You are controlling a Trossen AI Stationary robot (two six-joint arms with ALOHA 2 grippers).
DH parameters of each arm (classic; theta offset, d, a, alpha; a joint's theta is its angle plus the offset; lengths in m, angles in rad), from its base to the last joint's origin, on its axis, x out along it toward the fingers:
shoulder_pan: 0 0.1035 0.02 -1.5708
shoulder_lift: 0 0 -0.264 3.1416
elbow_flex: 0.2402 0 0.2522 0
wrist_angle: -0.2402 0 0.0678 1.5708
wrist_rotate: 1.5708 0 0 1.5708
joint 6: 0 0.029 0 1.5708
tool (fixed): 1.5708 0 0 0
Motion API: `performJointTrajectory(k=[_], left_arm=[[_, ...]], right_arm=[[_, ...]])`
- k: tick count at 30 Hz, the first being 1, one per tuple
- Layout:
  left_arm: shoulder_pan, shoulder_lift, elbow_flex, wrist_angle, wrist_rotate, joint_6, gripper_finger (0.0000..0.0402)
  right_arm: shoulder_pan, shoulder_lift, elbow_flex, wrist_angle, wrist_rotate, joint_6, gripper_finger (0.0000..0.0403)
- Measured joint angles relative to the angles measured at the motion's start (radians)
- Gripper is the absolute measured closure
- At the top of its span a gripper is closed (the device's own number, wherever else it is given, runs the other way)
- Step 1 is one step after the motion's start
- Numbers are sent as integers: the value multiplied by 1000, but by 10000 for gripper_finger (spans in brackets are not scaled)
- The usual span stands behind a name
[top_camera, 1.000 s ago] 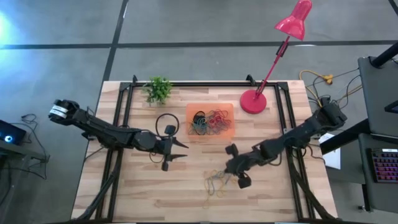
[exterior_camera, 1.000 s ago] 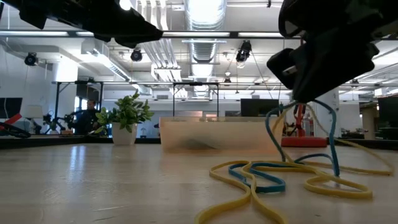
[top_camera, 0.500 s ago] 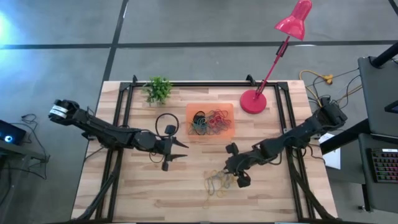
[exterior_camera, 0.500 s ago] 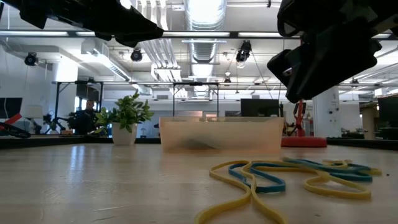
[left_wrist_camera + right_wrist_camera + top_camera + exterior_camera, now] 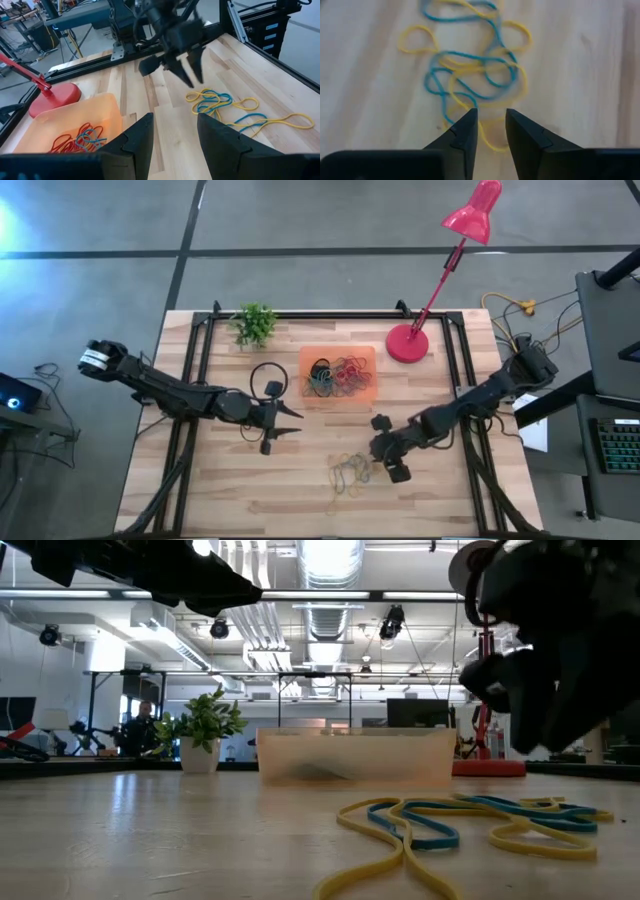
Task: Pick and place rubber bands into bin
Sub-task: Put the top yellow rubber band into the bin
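Note:
A loose tangle of yellow and blue rubber bands (image 5: 348, 473) (image 5: 472, 65) lies flat on the wooden table near its front edge. My right gripper (image 5: 374, 456) (image 5: 491, 116) hangs open just above the tangle's right end, slanting down, with nothing between its fingers. The left wrist view shows its fingertips (image 5: 192, 80) clear of the bands (image 5: 225, 105). The orange bin (image 5: 338, 375) stands farther back and holds red, blue and black bands. My left gripper (image 5: 292, 420) (image 5: 175, 131) waits open to the left of the bin, above the table.
A small potted plant (image 5: 255, 323) stands at the far left, and a red lamp with a round base (image 5: 407, 342) at the far right. A black cable loops from my left gripper, left of the bin. Black frame rails (image 5: 190, 410) run along both table sides.
My right gripper has let go of the blue and yellow bands it held lifted; they have fallen back flat onto the tangle. It has then sunk closer to the table and shifted slightly toward the right edge.

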Motion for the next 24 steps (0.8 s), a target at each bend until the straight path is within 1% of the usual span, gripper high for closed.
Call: performJointTrajectory(k=[5,11,16,24], left_arm=[[0,0,0,1,0,0,265],[0,10,0,6,0,0,265],[1,33,-1,9,0,0,265],[5,69,0,12,-1,0,265]], right_arm=[[-2,0,-54,6,26,63,325],[-2,10,-104,72,31,69,332],[-1,46,-114,97,48,44,319],[-2,90,-112,152,45,-28,284]])
